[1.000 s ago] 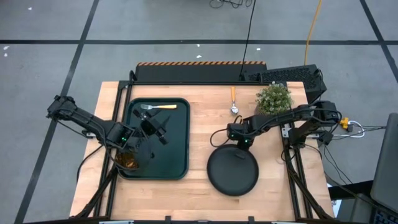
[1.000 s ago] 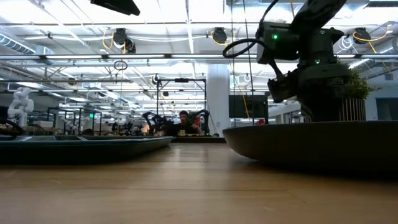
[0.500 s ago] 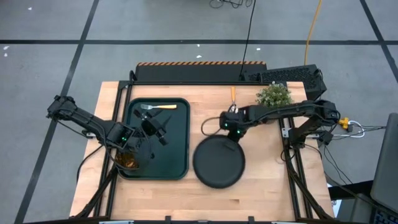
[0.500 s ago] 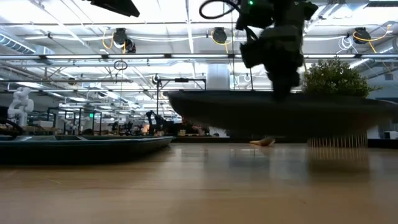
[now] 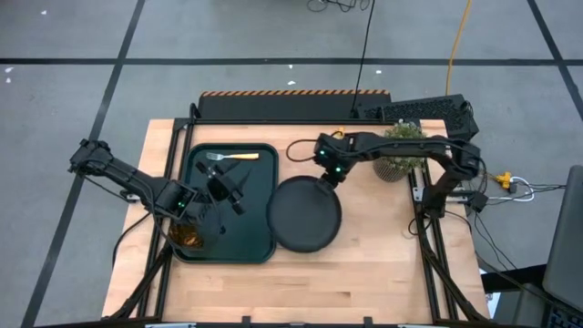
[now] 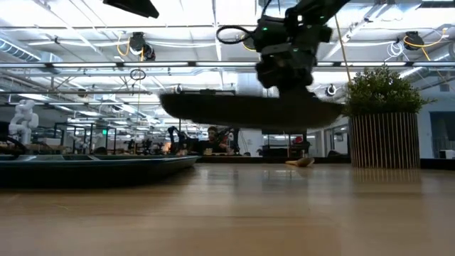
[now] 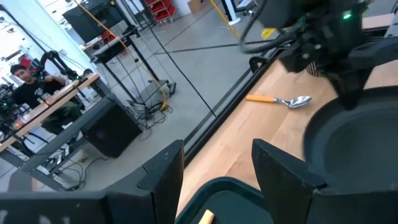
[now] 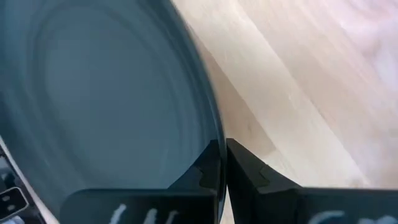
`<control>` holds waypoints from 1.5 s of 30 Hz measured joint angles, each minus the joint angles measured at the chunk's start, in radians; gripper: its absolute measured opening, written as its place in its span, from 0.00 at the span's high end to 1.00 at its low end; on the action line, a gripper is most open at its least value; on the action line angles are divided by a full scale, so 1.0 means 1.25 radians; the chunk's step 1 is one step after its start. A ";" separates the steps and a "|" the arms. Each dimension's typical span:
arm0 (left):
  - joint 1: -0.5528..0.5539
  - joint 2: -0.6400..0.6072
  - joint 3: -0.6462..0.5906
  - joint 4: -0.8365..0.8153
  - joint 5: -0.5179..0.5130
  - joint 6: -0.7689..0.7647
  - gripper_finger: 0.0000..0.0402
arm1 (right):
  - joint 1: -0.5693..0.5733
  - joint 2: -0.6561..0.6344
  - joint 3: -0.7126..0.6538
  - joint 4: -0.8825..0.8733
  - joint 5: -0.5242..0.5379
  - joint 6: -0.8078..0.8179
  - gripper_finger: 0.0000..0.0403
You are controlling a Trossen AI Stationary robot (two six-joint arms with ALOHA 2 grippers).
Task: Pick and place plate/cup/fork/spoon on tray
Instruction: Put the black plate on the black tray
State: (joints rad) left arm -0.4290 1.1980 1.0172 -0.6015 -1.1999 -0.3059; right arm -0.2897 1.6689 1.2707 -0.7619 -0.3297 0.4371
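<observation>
So the plate (image 5: 304, 215) is held up off the table now, clamped at its far rim by the right gripper (image 5: 330, 175), whose fingers (image 8: 249, 173) are pinched together on the edge. A second ago it was sitting well over on the right half of the table; since then it's been carried left and now its near edge hangs right beside the tray (image 5: 230, 202), maybe just overlapping the rim. In the low view the plate is seen clear of the wood, tilted slightly.

The left gripper (image 5: 228, 189) is parked over the tray in the same spot as before, fingers (image 7: 165, 174) spread apart with nothing between them. The fork (image 5: 231, 157) is lying at the tray's far end and the cup (image 5: 187, 237) at its near-left corner, neither moved. The spoon (image 7: 278, 100) is left on the bare table near the far edge, beside the potted plant (image 5: 402, 146).
</observation>
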 joint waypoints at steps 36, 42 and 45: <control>-0.052 0.000 0.000 -0.001 0.066 0.033 0.52 | -0.028 0.401 0.497 0.041 -0.033 0.002 1.00; -0.052 0.000 0.000 0.000 0.069 0.027 0.52 | -0.013 0.401 0.458 0.093 -0.032 0.141 1.00; -0.052 0.000 0.000 -0.001 0.087 0.027 0.52 | -0.002 0.401 0.447 0.125 -0.030 0.229 1.00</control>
State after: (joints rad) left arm -0.4942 1.1980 1.0172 -0.6022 -1.0910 -0.2726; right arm -0.2917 2.1700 1.8293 -0.6057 -0.3673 0.7238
